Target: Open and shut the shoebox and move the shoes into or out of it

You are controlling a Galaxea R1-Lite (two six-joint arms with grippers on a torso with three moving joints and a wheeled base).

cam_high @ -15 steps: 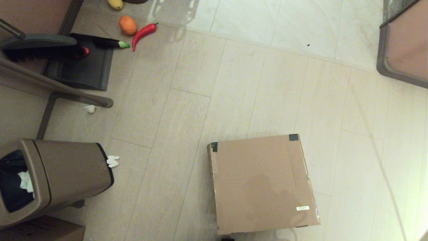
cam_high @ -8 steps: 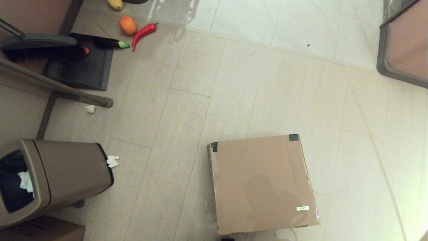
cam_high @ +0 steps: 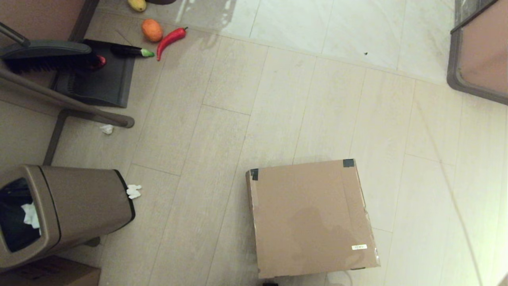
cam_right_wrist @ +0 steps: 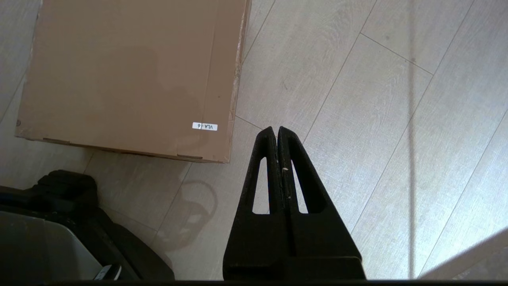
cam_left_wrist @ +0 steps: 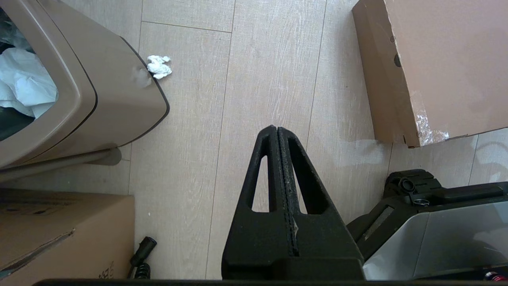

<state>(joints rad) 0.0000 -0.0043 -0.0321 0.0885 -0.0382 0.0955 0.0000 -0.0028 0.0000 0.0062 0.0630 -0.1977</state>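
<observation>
On the floor right ahead of us: shoebox [cam_high: 311, 216] lid down, shoes unseen, probably inside | left gripper [cam_left_wrist: 276, 133] closed, empty, beside it | right gripper [cam_right_wrist: 276, 133] same, other side | both parked clear for lid-opening

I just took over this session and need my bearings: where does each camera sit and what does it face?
Head view: high on the robot, facing down at the floor, closed shoebox and trash bin; no arms show.
Left wrist view: behind the shut left gripper, over floor between bin and shoebox; robot base visible.
Right wrist view: behind the shut right gripper, beside the shoebox's labelled corner.
All views share the shoebox.
</observation>
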